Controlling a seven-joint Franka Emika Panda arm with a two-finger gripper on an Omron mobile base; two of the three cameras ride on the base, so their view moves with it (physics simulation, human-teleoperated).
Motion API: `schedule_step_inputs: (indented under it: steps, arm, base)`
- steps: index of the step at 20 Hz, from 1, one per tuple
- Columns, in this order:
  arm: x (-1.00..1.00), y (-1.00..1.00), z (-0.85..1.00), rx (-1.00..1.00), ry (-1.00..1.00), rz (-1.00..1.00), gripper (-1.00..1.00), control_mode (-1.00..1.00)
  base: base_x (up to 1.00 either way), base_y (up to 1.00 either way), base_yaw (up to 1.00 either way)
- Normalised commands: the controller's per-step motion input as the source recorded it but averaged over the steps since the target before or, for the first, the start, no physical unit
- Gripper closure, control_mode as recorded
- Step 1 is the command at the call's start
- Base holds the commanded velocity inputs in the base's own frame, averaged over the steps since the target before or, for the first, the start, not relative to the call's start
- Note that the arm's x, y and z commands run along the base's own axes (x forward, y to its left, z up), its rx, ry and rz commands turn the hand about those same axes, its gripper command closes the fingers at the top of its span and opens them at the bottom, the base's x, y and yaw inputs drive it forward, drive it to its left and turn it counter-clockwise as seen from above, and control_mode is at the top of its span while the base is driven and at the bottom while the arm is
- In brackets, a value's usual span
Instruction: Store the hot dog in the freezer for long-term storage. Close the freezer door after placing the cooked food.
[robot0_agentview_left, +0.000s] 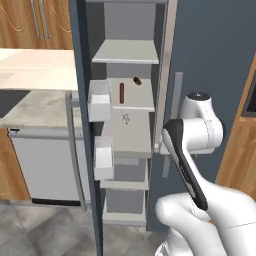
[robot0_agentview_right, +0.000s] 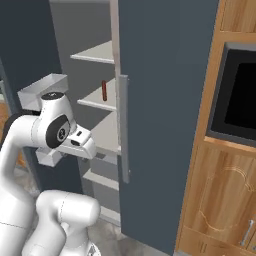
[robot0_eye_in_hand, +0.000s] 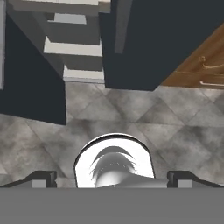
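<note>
Left base view: hot dog already lies on a mid shelf inside the freezer, just beside a stubby dark lump. Freezer door stands open w/ pale bins. Tool is spread wide, holding nothing, pointing at the floor. Door prob. light, stiff, swings on hinges; best push on the outer face or edge, no pinch needed.

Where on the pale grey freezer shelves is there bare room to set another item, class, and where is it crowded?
The pale grey shelf above lies bare. The wider shelf below is free apart from a faint mark. The middle shelf is taken: the thin reddish-brown hot dog lies there beside a stubby dark-brown lump. The door's pale grey bins crowd the left edge.
</note>
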Motion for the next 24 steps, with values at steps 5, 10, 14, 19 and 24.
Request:
schedule_step_inputs:
  steps: [5,10,14,19,24]
  arm:
    - [0.0,0.0,0.0,0.0,0.0,0.0,-1.0,1.0]
    - [0.0,0.0,0.0,0.0,0.0,0.0,-1.0,1.0]
    - [0.0,0.0,0.0,0.0,0.0,0.0,-1.0,1.0]
    - [0.0,0.0,0.0,0.0,0.0,0.0,-1.0,1.0]
    - [0.0,0.0,0.0,0.0,0.0,0.0,-1.0,1.0]
  base:
    - [-0.44,0.52,-0.19]
    - [-0.25,0.62,-0.15]
    - [-0.07,0.47,-0.14]
    - [-0.25,0.22,-0.24]
    - [-0.23,0.26,-0.27]
